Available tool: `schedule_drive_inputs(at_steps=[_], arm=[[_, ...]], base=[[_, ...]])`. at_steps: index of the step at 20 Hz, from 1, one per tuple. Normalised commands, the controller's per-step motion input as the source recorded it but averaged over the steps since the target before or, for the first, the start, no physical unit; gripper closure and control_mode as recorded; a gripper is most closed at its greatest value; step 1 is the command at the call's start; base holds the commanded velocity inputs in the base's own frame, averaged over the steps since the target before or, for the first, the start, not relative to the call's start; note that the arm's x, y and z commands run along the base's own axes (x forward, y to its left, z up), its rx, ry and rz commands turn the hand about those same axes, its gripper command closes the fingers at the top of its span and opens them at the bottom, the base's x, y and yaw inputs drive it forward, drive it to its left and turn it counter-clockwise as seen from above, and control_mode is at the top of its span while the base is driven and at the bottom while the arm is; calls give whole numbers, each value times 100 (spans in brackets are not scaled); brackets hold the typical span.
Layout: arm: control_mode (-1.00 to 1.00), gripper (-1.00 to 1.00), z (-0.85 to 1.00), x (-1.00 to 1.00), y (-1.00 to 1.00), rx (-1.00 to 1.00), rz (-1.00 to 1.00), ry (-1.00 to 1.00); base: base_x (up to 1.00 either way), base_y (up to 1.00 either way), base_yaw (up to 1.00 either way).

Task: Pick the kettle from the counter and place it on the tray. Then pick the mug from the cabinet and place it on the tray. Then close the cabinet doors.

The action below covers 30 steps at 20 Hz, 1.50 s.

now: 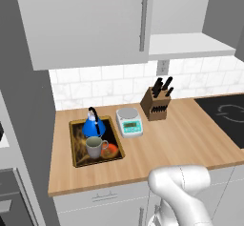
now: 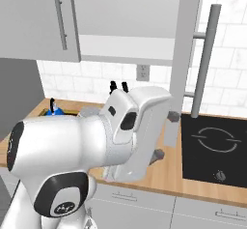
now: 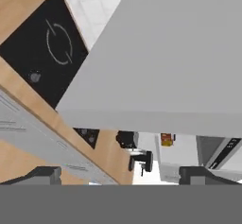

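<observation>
Left base view shows one light wooden butcher-block tabletop (image 1: 181, 139) carrying one rectangular dark tray with a gold-brown rim and brown-gold swirls (image 1: 77, 141), one small white kitchen scale (image 1: 129, 121) just beside the tray, and one wooden knife block with black handles (image 1: 156, 103) near the tiled wall. On the tray stand one shiny blue dome-shaped kettle with a black arched handle (image 1: 93, 126) and one grey-beige ceramic mug (image 1: 95, 147), the mug in front of the kettle and close to it. One black stovetop (image 1: 228, 115) lies at the tabletop's right end. Above, the light grey wall cabinet (image 1: 188, 44) has two flat light-grey doors: the left door (image 1: 90, 22) sits shut across its front, while the right door (image 2: 185, 54) stands swung out edge-on in the right base view, its long steel bar handle (image 2: 205, 61) facing away from the arm. Hand view shows the two-finger tool (image 3: 120, 173) spread wide and pinching nothing, close against the broad grey face of the open door, well apart from the tray, kettle and mug.
</observation>
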Motion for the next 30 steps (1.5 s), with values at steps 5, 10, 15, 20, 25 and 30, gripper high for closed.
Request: schedule_drive_inputs(at_steps=[5,10,15,20,25,30], arm=[[-100,-100,1,-12,-41,0,-19,0],[-100,-100,1,9,-44,0,-5,1],[-100,-100,0,29,-25,0,0,3],[-100,-100,-2,36,-13,0,0,6],[-100,-100,-6,36,1,0,3,4],[-100,-100,-7,37,26,-4,9,0]], base=[[0,0,0],[0,0,0],[0,0,0],[0,0,0],[0,0,0],[0,0,0]])
